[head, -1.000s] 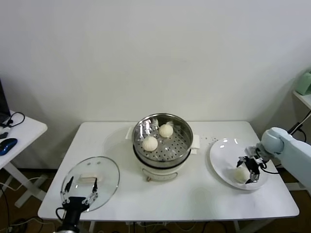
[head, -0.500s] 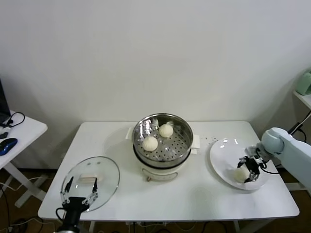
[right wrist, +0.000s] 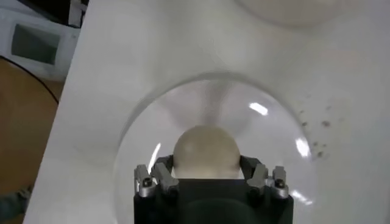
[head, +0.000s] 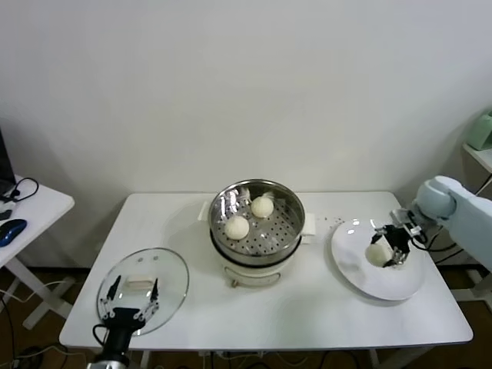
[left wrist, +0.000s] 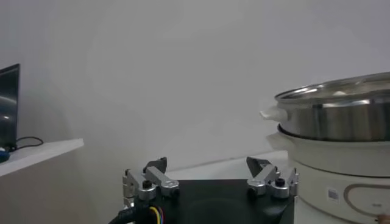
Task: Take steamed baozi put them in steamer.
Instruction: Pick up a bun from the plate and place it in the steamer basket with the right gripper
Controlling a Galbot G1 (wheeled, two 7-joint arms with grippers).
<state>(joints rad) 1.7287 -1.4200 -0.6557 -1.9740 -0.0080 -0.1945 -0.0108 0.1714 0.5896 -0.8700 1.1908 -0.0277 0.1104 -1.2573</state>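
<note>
The right gripper (head: 390,247) is over the white plate (head: 361,277) at the right side of the table (head: 307,307), its jaws clamped on 1 bun (head: 378,253). In the right wrist view the same bun (right wrist: 205,151) sits between the 2 fingers (right wrist: 159,176), which press against its sides, with the plate (right wrist: 268,128) below it. The bun is clear of the plate.

The steamer (head: 258,224) stands at the middle of the table, lid off. 2 buns lie on its perforated tray: 1 toward the back (head: 263,206), 1 toward the front left (head: 237,227). They lie near each other but apart.

The left gripper (head: 130,301) is parked at the front left table edge, over the near rim of the glass lid (head: 144,278), which lies flat on the table. Its jaws stand apart and hold nothing, as the left wrist view (left wrist: 210,176) confirms. The steamer (left wrist: 335,146) shows beyond it in that view.
</note>
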